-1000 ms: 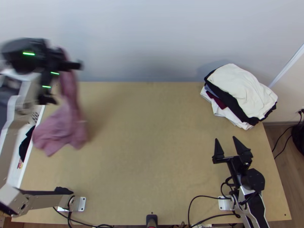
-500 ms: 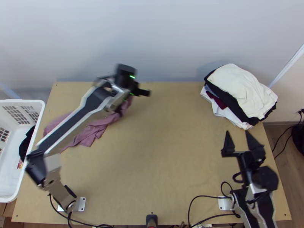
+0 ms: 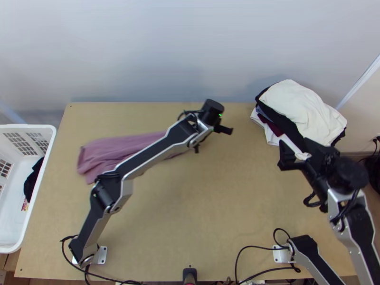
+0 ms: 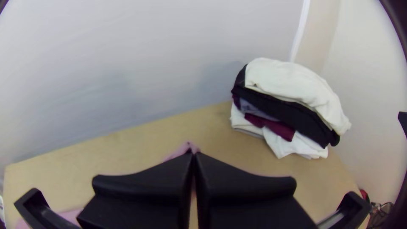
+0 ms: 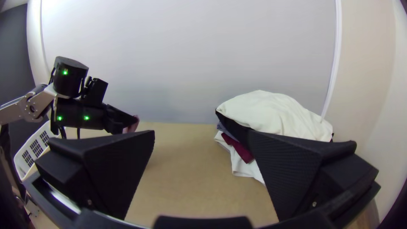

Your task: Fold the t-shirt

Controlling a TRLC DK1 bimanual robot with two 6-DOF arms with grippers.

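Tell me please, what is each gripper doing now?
Left gripper: closed, pinching the pink cloth.
Right gripper: open, holding nothing.

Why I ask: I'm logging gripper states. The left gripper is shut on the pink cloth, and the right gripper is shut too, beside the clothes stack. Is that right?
Not quite: the right gripper is open, its two fingers wide apart, as the right wrist view shows. The left gripper is indeed shut on the pink cloth.
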